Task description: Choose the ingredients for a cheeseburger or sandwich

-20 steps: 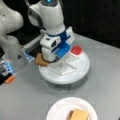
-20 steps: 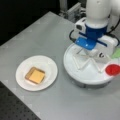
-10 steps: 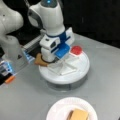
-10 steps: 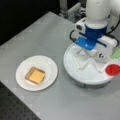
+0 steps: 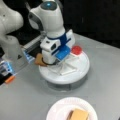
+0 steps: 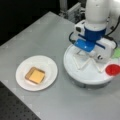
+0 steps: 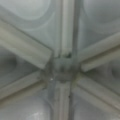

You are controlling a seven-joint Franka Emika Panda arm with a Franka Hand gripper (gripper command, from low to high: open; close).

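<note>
The grey table (image 5: 105, 75) filled both front views, and the white robot arm (image 5: 51, 22) stood over it, reaching straight down. Below the arm sat the white round tray (image 5: 75, 75), divided by raised ribs that met at its hub; in a front view the same tray (image 6: 85, 75) lay towards the right. The white paper plate (image 6: 37, 72) lay well apart from the tray, towards a front view's left, and showed at a front view's bottom as well (image 5: 60, 110).

The gripper (image 5: 56, 58) hung low over the tray, near its middle, with its blue and white body hiding the fingertips. Whether it was wide, narrow or holding anything could not be told. The wrist view showed only the tray's ribs (image 7: 25, 50) and hub (image 7: 62, 67) close below.

On the plate rested the started sandwich: a tan bread square (image 6: 29, 74) with a yellow cheese square (image 6: 37, 76) lying flat on top of it. In a front view the stack showed only as a tan-yellow block (image 5: 78, 115).

A red disc (image 6: 113, 69) lay in a tray section at a front view's right. A brown piece (image 5: 39, 60) sat at the tray's edge, just beside the gripper, and a green piece (image 6: 117, 53) showed at a front view's right edge.
</note>
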